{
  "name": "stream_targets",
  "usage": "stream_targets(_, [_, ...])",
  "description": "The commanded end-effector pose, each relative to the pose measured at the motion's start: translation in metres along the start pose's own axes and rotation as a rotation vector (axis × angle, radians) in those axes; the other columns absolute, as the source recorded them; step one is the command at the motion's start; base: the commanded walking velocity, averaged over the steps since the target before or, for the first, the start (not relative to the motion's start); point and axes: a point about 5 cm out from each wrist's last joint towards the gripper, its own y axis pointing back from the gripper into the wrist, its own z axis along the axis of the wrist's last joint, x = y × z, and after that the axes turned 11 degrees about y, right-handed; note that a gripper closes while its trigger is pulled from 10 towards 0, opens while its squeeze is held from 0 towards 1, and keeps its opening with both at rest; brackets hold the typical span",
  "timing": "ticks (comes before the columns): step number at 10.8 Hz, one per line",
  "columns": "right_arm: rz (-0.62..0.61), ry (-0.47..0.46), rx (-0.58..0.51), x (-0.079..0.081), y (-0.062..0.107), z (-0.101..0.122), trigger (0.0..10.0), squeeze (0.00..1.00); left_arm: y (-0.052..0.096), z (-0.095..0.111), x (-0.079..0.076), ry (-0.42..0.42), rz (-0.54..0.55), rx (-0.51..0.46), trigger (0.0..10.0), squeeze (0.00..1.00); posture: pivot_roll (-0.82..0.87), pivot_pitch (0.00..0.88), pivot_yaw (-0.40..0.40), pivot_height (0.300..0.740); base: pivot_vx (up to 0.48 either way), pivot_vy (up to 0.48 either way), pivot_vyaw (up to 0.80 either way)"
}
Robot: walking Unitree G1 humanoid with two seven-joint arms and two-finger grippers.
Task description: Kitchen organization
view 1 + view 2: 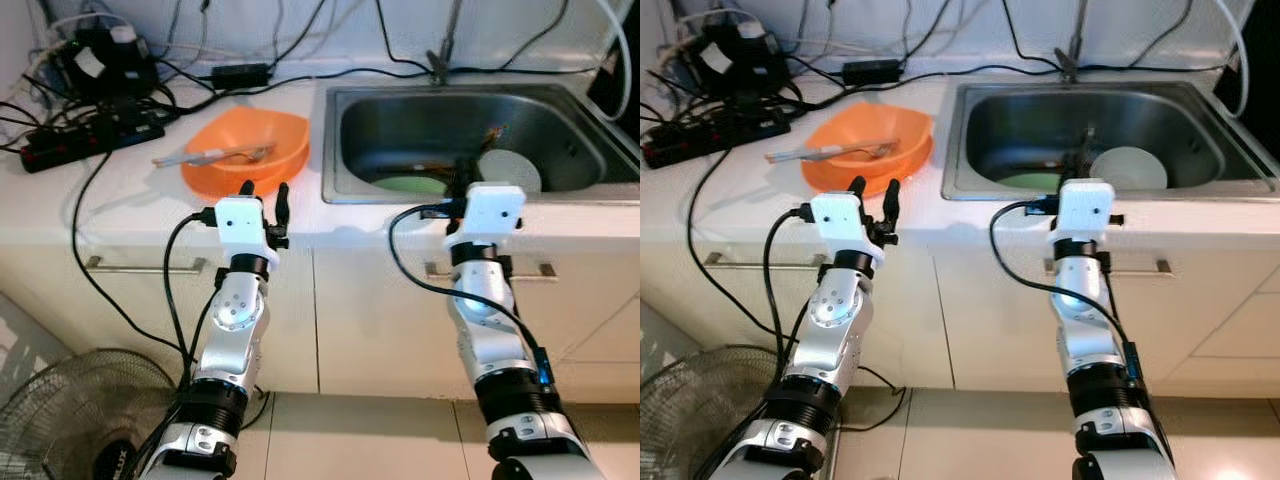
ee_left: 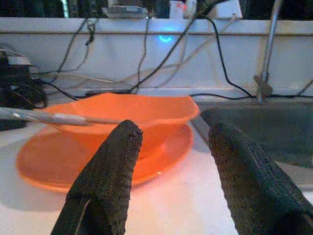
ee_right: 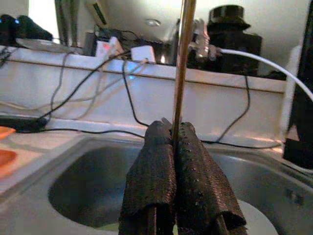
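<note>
Black fingers of the right gripper [image 3: 173, 142] are pressed together on a thin brown stick [image 3: 182, 68] — a chopstick by its look — which stands upright between them. This gripper is held over the front edge of the steel sink [image 1: 560, 120], at the end of a silver arm reaching forward from below. Inside the sink lie a white bowl [image 1: 512, 168] and, beside it, a green plate [image 1: 412, 184]; some dark utensils rest near them, too small to make out. A tap pipe [image 1: 447, 40] rises behind the sink against the wall.

On the robot's left, the left gripper [image 1: 265, 190] is spread wide and holds nothing. It hovers at the front edge of the white counter [image 1: 120, 195], just before an orange bowl [image 1: 250, 140] that sits on an orange plate [image 2: 54, 166]. Metal cutlery [image 1: 210, 154] lies across the bowl, its handles jutting past the rim to the left.

Farther left on the counter, a black power strip [image 1: 90, 135] sits among tangled black cables — and a fan [image 1: 70, 410] stands on the floor below.
</note>
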Motion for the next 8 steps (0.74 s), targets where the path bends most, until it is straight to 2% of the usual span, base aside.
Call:
stream_targets(1, [-0.006,-0.013,-0.012,0.0003,-0.0019,0.0037,10.0,0.00,0.0000,0.0013,0.0024,-0.001,0.006,0.002,10.0,0.00,0.08,0.000,0.062,0.740,0.255,0.000,0.00])
stream_targets(8, [0.004,-0.002,-0.024,0.0007,-0.0035,0.0059,10.0,0.00,0.0001,0.0016,-0.0001,0.007,0.006,-0.002,10.0,0.00,0.07,0.000,0.055,0.740,0.301,0.000,0.00])
